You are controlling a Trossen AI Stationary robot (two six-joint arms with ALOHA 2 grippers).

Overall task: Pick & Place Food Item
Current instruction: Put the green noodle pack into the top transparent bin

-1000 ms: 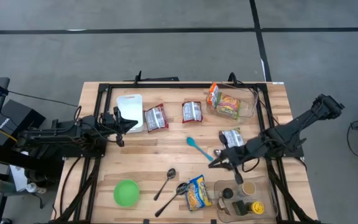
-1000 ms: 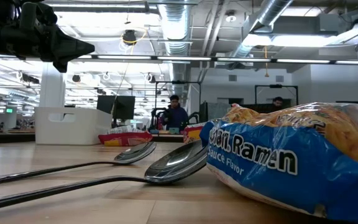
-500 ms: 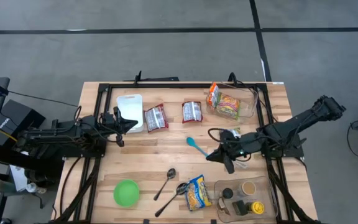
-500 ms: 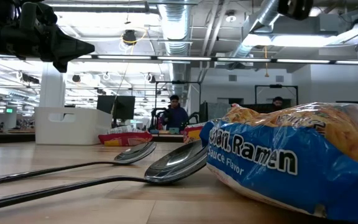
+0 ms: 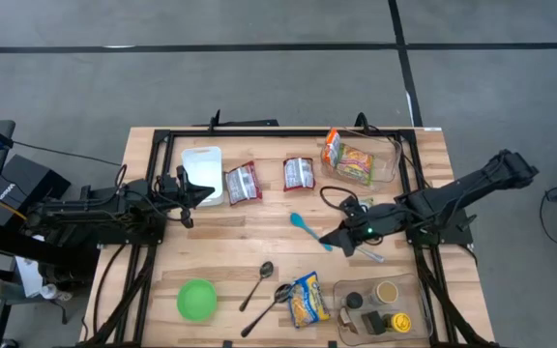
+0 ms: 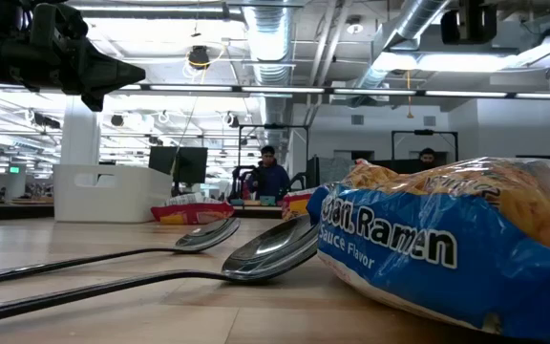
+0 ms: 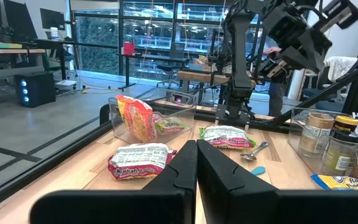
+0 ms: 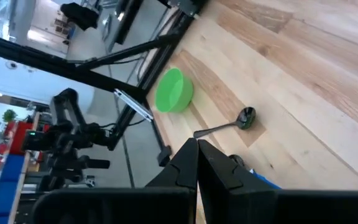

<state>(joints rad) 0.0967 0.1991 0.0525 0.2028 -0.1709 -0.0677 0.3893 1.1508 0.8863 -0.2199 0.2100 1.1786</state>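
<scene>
The right gripper (image 5: 329,239) hangs above the table with its jaws pinched fully together on nothing. The packet (image 7: 227,136) it wants lies back behind those jaws, largely hidden beneath the arm. To do this well, I'd say draw back over the packet, spread wide, and come straight down. The left gripper (image 5: 204,192) waits closed and empty just beside the white tub (image 5: 201,160).

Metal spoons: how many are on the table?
3. Two shiny metal spoons lie side by side between the green bowl and the yellow-blue ramen packet; a third lies near the teal spatula, mostly hidden under the right arm.
</scene>
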